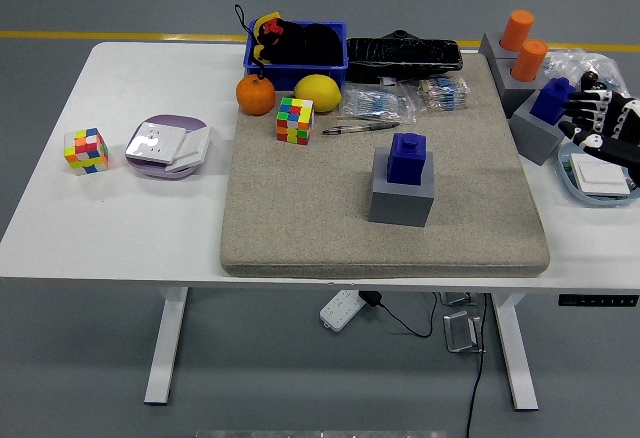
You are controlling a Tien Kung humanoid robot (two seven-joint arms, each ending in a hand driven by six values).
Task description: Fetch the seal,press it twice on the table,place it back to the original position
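Observation:
A blue seal [407, 156] stands on a grey block [401, 198] in the middle of the beige mat [300, 218]. A second blue seal [552, 99] stands on a grey block [536, 134] at the mat's right edge. Two orange seals [518, 30] [529, 59] stand on grey blocks behind it. My right hand [598, 118], black with white finger parts, comes in from the right edge. Its fingers are loosely spread just right of the second blue seal, close to it or touching it, and hold nothing. The left arm is out of view.
On the mat's far side are a Rubik's cube [295, 120], an orange [256, 95], a lemon [318, 93], a pen [360, 128], a blue bin [297, 46] and a black bag [404, 55]. A second cube [86, 150] and a purple dish [167, 147] lie left. A shallow dish [598, 180] sits under my hand.

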